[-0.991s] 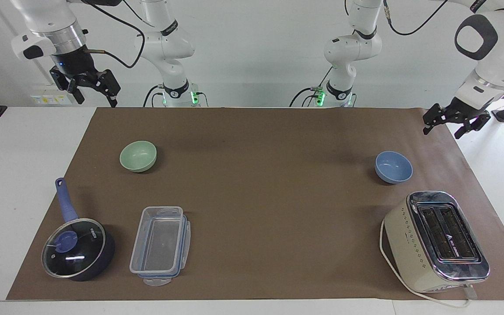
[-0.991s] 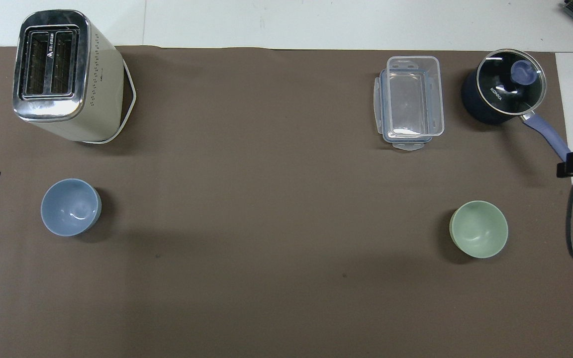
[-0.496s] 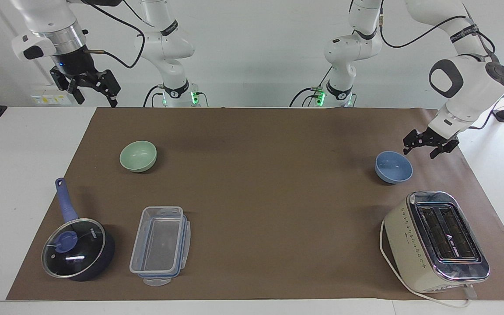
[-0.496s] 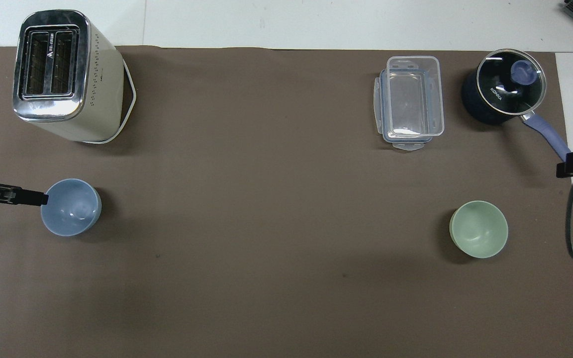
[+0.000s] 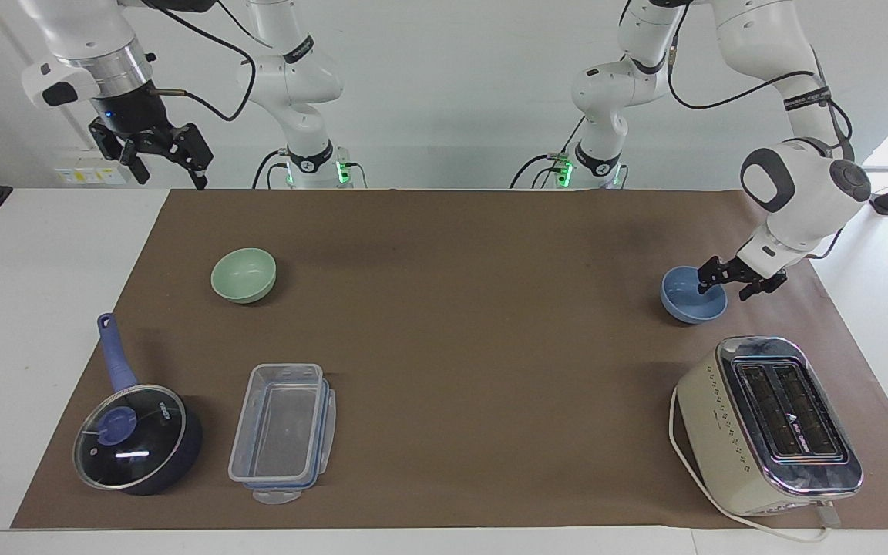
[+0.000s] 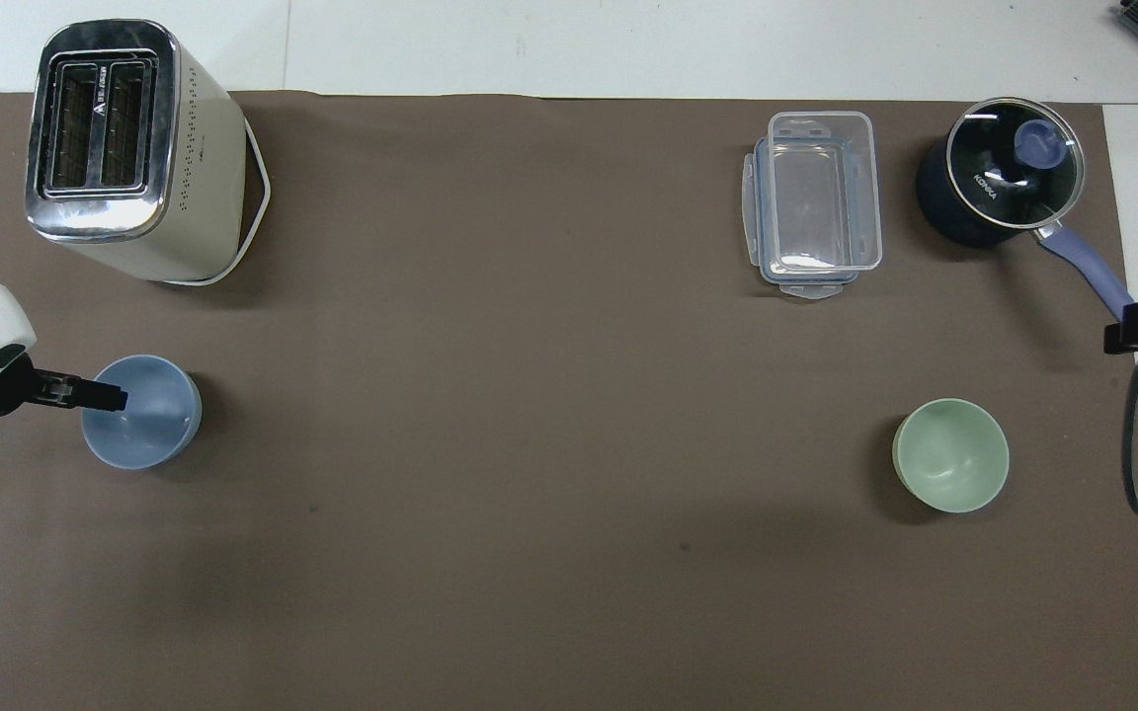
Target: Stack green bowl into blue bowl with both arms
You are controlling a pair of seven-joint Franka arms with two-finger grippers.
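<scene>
The left gripper (image 5: pixel 723 283) is straddling the blue bowl's (image 5: pixel 687 305) rim with jaws spread, one inside, one outside. The right gripper (image 5: pixel 157 154) is waiting, jaws spread, above the desk (image 5: pixel 444 254) edge, the green bowl (image 5: pixel 243 274) sitting well apart from it.

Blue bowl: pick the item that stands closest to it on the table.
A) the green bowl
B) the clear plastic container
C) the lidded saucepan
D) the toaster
D: the blue bowl sits at the left arm's end of the table with the toaster beside it, just farther from the robots; the other three items lie toward the right arm's end.
</scene>
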